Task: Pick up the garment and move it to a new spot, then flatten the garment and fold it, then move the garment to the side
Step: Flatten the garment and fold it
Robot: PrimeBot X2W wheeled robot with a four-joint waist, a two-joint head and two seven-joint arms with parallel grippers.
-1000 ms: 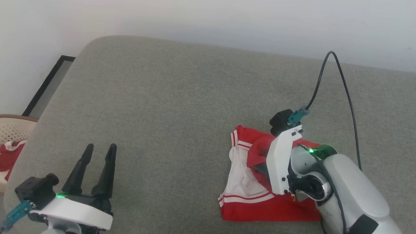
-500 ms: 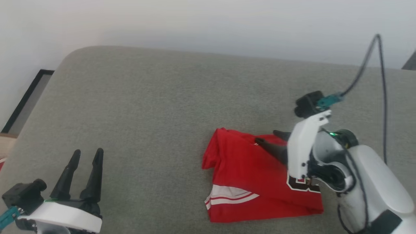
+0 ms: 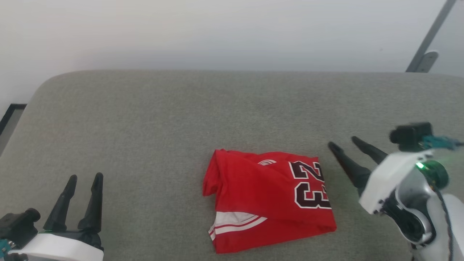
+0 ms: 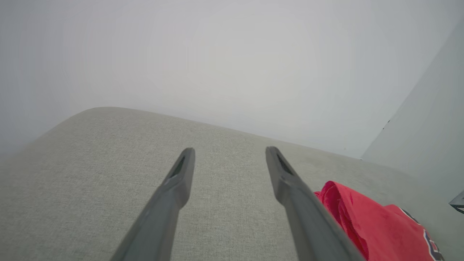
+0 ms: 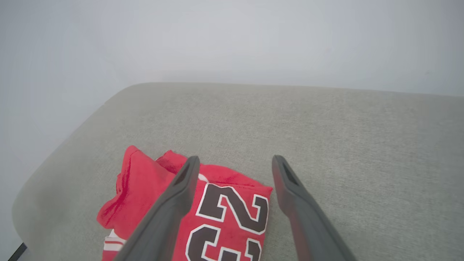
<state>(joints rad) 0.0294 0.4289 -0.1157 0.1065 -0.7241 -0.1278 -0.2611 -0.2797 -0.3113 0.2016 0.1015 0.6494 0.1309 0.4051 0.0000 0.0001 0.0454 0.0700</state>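
Red garment [image 3: 268, 199] folded, "23" up, on cushion.

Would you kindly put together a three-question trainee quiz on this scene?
1. True or false: the right claw stands open, holding nothing.
2. Which number shows on the garment? A) 32 B) 23 C) 45
3. Fill in: the left claw stands ____, apart from the garment.

Key: 1 true; 2 B; 3 open.
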